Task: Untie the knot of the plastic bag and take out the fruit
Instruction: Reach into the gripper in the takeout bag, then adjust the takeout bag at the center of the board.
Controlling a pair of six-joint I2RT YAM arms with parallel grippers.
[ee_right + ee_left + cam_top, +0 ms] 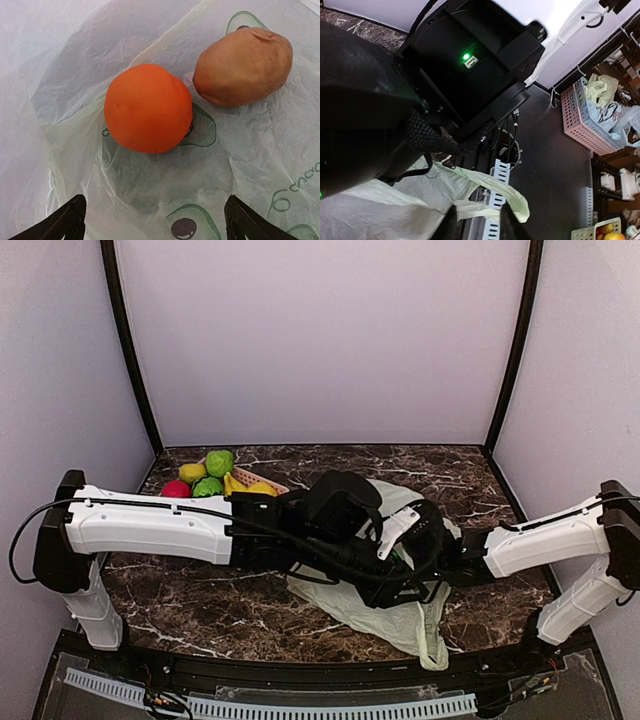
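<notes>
The bag (350, 608) lies crumpled in the lower middle of the top view. It is thin, soft, slippery film that would likely slide under a push. In the right wrist view the orange fruit (148, 107) sits at centre and the brown oval (243, 66) at upper right, side by side on the film. Both look light, rigid and smooth, so they may roll; grip the orange across its widest part. The right gripper (155, 225) gapes wide and empty at the bottom edge. The left gripper (481, 226) is slightly spread; a strip of film crosses it.

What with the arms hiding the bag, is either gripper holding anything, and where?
Right gripper: nothing. Left gripper: a strip of the pale green plastic bag crosses it; hold unclear.
</notes>
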